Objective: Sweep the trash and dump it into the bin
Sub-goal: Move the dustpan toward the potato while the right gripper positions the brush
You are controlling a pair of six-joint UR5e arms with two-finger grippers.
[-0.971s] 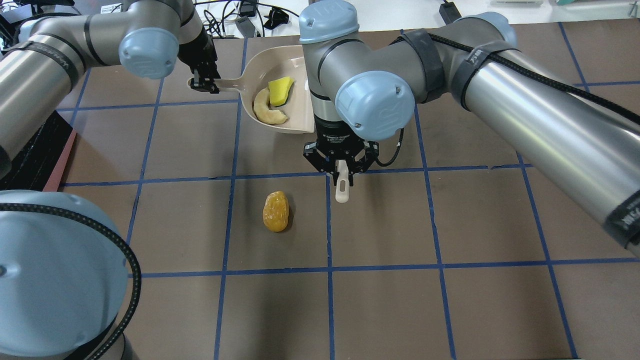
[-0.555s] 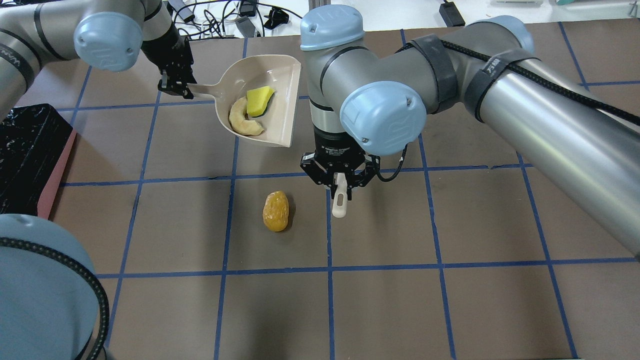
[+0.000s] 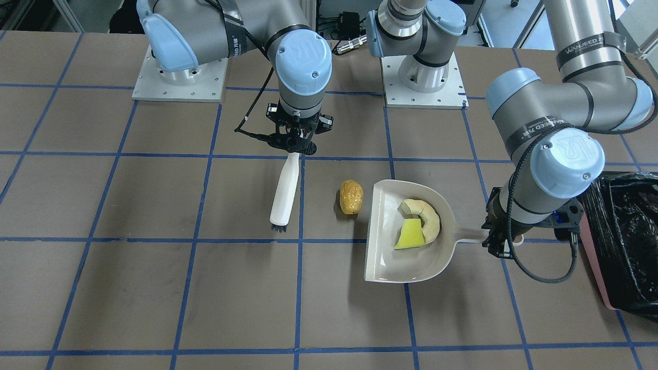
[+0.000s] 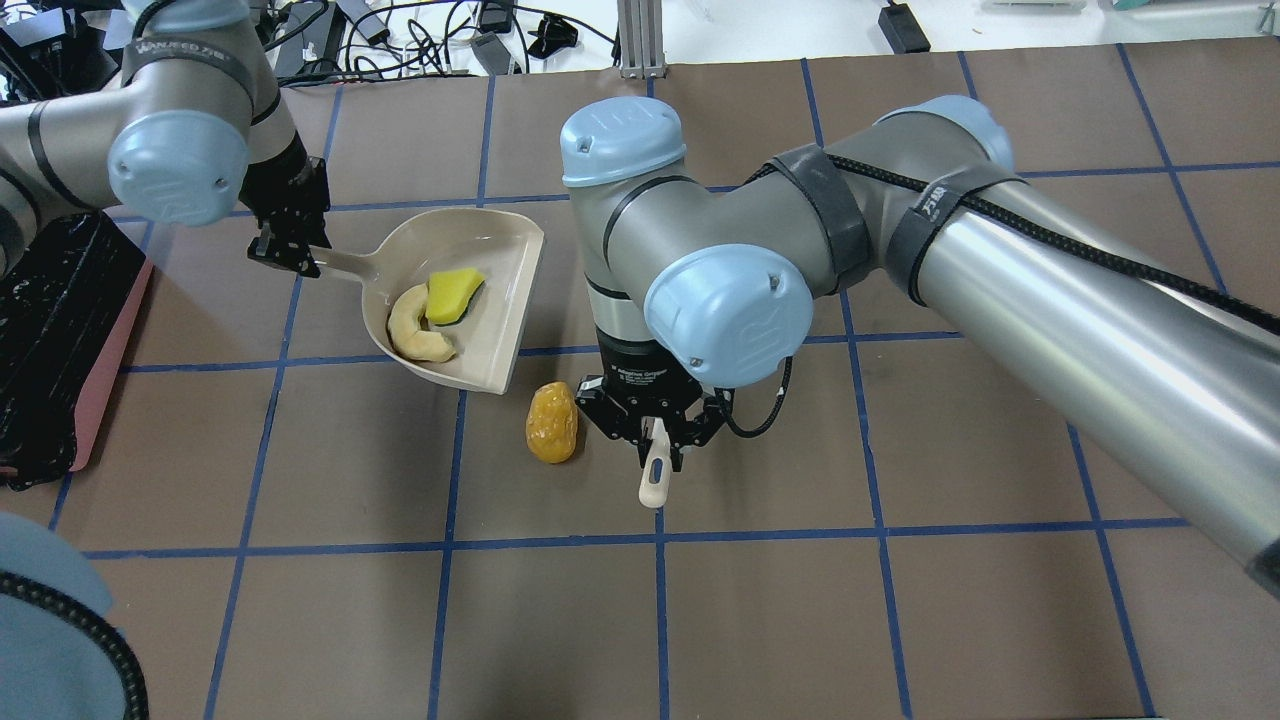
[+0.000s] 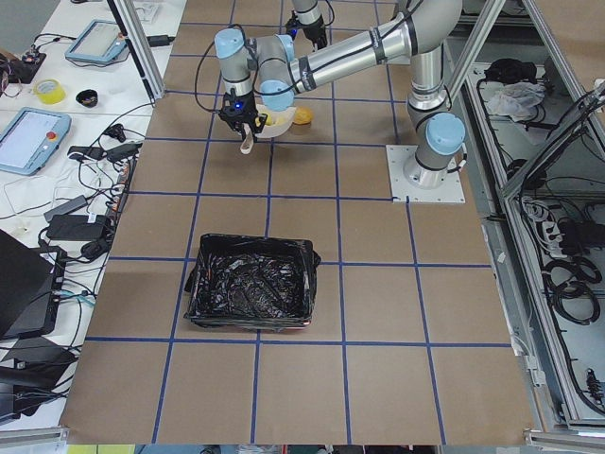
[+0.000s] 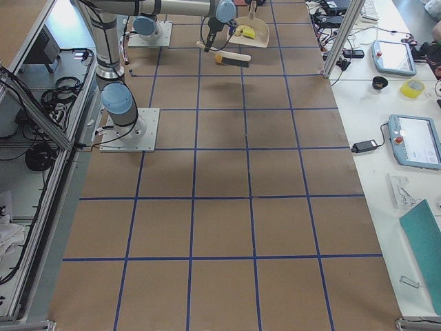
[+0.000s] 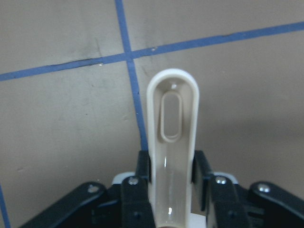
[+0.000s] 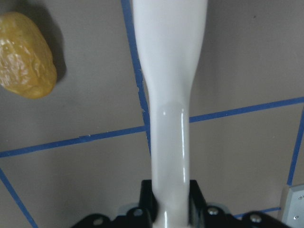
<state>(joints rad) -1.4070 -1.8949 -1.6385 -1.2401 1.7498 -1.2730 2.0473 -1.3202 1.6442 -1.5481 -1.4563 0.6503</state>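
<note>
Sweeping potato (image 4: 551,423) into dustpan (image 4: 500,300): right gripper (image 4: 655,440) clamps brush (image 3: 285,192), left gripper (image 4: 290,258) clamps dustpan handle. Keep lip flat, bristles behind potato.

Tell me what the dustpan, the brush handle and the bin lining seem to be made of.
The dustpan is likely moulded beige plastic, smooth and slightly glossy, with a light streak on its handle. The brush handle is probably white plastic, glossy, showing a bright reflection. The bin lining is apparently thin black plastic film, crinkled and shiny.
</note>
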